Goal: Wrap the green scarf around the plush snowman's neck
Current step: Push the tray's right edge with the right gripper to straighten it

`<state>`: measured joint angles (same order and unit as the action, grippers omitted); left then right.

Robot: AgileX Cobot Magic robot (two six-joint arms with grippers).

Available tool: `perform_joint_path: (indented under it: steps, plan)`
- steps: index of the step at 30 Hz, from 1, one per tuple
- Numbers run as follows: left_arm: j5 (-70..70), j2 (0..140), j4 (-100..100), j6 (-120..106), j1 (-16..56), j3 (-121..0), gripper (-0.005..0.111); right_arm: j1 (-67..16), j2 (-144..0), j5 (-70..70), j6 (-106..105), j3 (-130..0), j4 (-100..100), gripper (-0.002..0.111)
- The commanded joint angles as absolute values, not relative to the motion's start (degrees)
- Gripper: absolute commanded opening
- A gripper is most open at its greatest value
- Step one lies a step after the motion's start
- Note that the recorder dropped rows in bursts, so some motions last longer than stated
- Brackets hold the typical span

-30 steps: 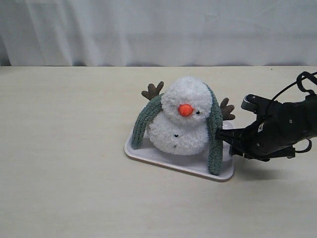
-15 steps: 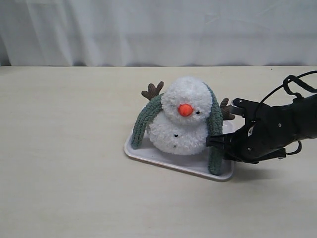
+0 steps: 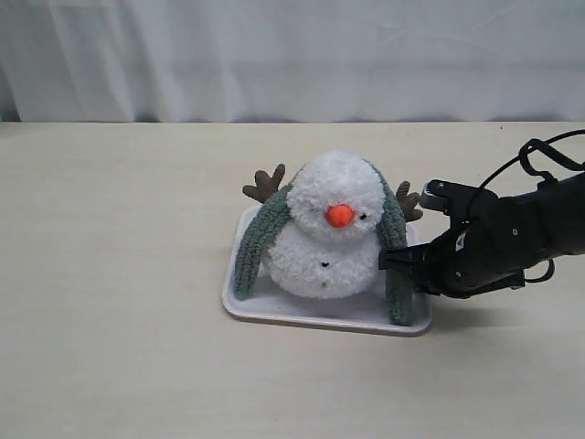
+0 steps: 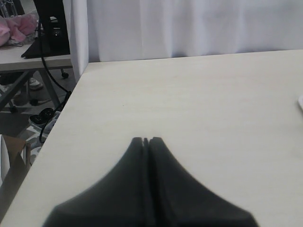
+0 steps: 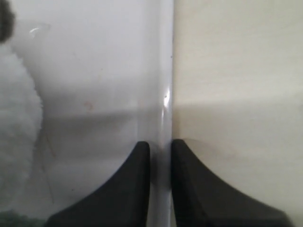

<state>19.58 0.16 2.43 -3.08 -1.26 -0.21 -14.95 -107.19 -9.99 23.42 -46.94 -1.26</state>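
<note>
**Q:** Right gripper (image 5: 160, 145): how does it stand?

**R:** Its two smooth black wedge-shaped fingers are pinched close on the thin raised rim of the shallow white plastic tray (image 5: 165, 71). One finger is inside the glossy tray, the other over the pale wood-grain table (image 3: 110, 274).

**Q:** What lies just past the fingers?

**R:** Right beside them hangs one end of the fuzzy ribbed sage-green knit scarf (image 3: 396, 274), its rounded tip down on the tray floor.

**Q:** And beyond that?

**R:** The fluffy white plush snowman (image 3: 320, 261) sits upright in the tray as two stacked balls. It has an orange cone nose (image 3: 339, 215) and brown corduroy twig arms (image 3: 263, 183) poking out behind. The scarf climbs from the gripper's side, passes behind the head and drops down the far side to the tray's far edge. At the front, the neck crease (image 3: 306, 229) shows bare white fluff.

**Q:** The other arm?

**R:** Left gripper (image 4: 146, 140) has its dark fingers pressed together on nothing, above bare table well away from the tray. Farthest back hangs a white pleated curtain (image 3: 274, 55).
</note>
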Motion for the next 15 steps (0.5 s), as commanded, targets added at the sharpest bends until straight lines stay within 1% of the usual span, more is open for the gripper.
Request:
perform_joint_path:
  steps: [1, 15]
  plan:
    - [18.9, 0.0, 2.4, -3.0, -1.3, 0.0, 0.000, -14.7, -108.1, -14.0, 22.7, -46.6, -4.1, 0.004]
    - [18.9, 0.0, 2.4, -3.0, -1.3, 0.0, 0.000, -14.5, -105.7, -17.8, 23.2, -46.5, -9.8, 0.004]
